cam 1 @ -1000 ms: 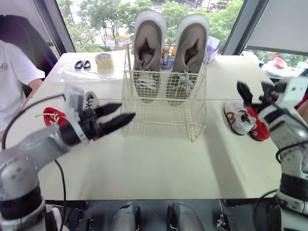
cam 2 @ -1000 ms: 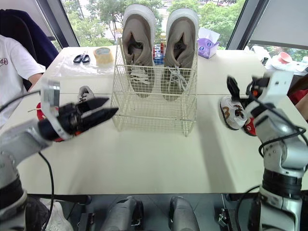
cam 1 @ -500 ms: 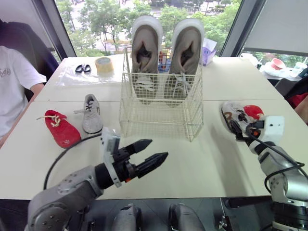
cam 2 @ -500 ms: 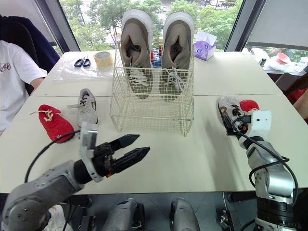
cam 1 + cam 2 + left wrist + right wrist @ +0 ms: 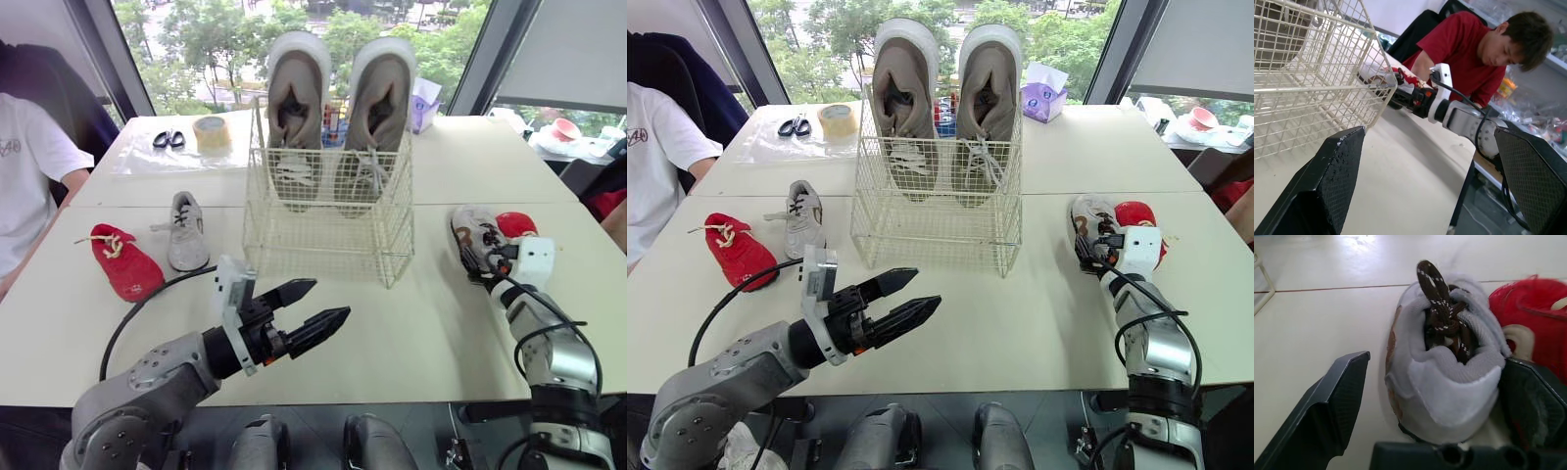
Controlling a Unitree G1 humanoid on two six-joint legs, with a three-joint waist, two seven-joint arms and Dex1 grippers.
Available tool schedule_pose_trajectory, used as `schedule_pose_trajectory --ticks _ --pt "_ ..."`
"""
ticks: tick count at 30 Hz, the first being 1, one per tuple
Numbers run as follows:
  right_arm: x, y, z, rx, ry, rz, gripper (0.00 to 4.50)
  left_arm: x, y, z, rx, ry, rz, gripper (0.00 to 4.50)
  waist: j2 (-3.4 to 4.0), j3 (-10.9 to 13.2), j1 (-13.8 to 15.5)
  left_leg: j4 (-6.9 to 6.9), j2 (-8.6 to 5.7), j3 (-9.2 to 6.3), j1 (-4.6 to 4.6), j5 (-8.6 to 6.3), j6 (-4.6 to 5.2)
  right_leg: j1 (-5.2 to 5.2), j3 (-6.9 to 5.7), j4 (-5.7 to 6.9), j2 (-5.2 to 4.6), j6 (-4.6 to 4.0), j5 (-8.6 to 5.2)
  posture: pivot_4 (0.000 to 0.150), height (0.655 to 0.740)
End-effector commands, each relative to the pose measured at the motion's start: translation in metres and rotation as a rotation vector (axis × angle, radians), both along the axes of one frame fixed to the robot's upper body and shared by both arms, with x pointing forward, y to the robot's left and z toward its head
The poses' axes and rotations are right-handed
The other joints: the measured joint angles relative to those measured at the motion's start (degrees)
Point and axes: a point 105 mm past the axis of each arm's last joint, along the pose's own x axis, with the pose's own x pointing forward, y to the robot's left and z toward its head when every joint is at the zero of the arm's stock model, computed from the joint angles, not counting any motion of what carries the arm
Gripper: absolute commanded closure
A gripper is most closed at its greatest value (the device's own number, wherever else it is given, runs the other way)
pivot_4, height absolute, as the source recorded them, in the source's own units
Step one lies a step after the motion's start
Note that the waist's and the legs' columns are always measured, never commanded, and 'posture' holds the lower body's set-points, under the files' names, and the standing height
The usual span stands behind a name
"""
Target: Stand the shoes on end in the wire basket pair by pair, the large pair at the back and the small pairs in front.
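White small shoe between spread fingers of right end effector

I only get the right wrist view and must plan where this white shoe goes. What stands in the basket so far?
Observer: Only the large pair is in the wire basket, on end at the back.
Operator: Any other small shoes out?
Observer: A red shoe and a grey shoe lie on the table, on the robot's left of the basket and apart from it.
Operator: And the left gripper?
Observer: The left gripper hovers open over the table in front of the basket, holding nothing.
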Motion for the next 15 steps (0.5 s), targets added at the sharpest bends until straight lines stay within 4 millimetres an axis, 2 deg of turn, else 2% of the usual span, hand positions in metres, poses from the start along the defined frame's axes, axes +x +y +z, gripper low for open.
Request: schedule_pose_trajectory --ticks 1,4,6,8,9,11,13,15 --pt "0.005 -0.001 -0.003 -0.014 -0.003 -0.015 0.82 -0.008 0.002 0.006 -0.022 -0.012 -0.044 0.0 0.0 0.0 0.0 0.0 0.0 0.0 0.0 0.0 0.0 0.0 0.0 -0.01 0.0 0.0 0.0 0.15 0.74" --pt "0.007 0.008 -0.005 0.012 -0.012 0.009 2.36 -0.009 0.009 0.008 -0.03 -0.003 -0.061 0.0 0.01 0.0 -0.2 -0.02 0.03 -0.01 0.0 0.0 0.0 -0.01 0.0 -0.01 0.01 0.0 0.0 0.15 0.74" --pt "0.007 0.007 -0.005 0.009 -0.02 -0.016 3.27 -0.005 0.016 0.011 -0.024 -0.014 -0.045 0.0 0.01 0.0 -0.3 -0.03 0.05 -0.01 0.01 0.0 0.0 -0.01 -0.01 -0.01 0.03 0.0 0.0 0.15 0.74" --pt "0.007 0.004 0.009 -0.01 -0.077 -0.042 3.93 -0.001 0.028 0.013 0.012 -0.021 -0.032 0.0 0.01 0.0 -0.3 -0.05 0.05 -0.02 0.01 -0.01 -0.01 -0.03 -0.01 -0.01 0.03 0.0 -0.01 0.15 0.74" --pt "0.008 0.004 0.024 -0.025 -0.133 -0.049 3.93 0.003 0.036 0.013 0.052 -0.027 -0.017 0.0 0.02 0.0 -0.4 -0.05 0.05 -0.02 0.01 -0.01 -0.01 -0.03 -0.01 -0.01 0.03 -0.01 -0.01 0.15 0.74" --pt "0.011 0.002 0.076 0.008 -0.33 -0.08 3.93 0.013 0.062 0.023 0.065 -0.044 0.021 0.0 0.17 0.1 -0.5 -0.06 0.05 -0.01 -0.03 -0.01 -0.01 -0.11 -0.01 -0.01 0.03 -0.01 -0.01 0.15 0.74" --pt "0.011 -0.001 0.14 0.036 -0.543 -0.093 3.93 0.025 0.09 0.052 -0.029 -0.079 0.066 0.0 0.48 0.2 -0.6 -0.06 0.04 0.04 -0.2 0.01 -0.03 -0.33 0.01 0.01 0.03 -0.02 -0.01 0.15 0.74" --pt "0.007 0.001 0.197 0.032 -0.706 -0.074 3.93 0.034 0.105 0.077 -0.098 -0.13 0.091 0.0 0.77 0.4 -1.0 -0.03 0.04 0.09 -0.42 0.04 -0.06 -0.58 0.06 0.06 0.03 -0.01 0.01 0.15 0.74"
